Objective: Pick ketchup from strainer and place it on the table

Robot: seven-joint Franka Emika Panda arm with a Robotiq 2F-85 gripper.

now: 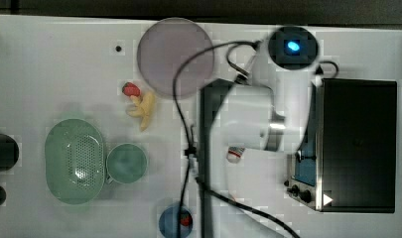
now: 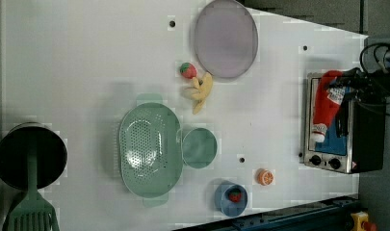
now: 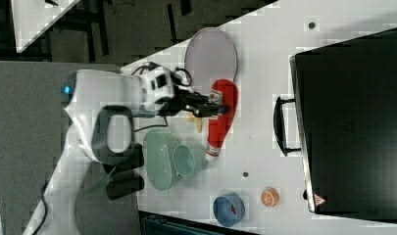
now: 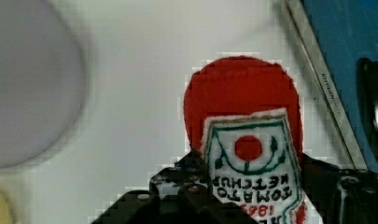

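Observation:
The ketchup [image 3: 219, 122], a slim red bottle with a white label and white cap, hangs in the air with my gripper [image 3: 220, 108] shut on its labelled middle. In the wrist view the ketchup [image 4: 242, 98] sits between dark fingers [image 4: 175, 184]. In the left view the ketchup [image 2: 323, 110] appears in front of the toaster oven, held by the gripper [image 2: 344, 85]. In the top view the arm covers all but the ketchup's white cap [image 1: 234, 154]. The pale green strainer [image 1: 74, 161] stands empty on the white table [image 1: 49, 64], far toward the top view's left.
A toaster oven [image 1: 357, 144] stands at the top view's right. A lilac plate [image 1: 174, 55], a strawberry [image 1: 131, 89], a banana [image 1: 145, 110], a green cup [image 1: 127, 162] and a blue bowl [image 1: 174, 221] lie between. An orange slice [image 2: 265, 176] and a black pot [image 2: 30, 155] show in the left view.

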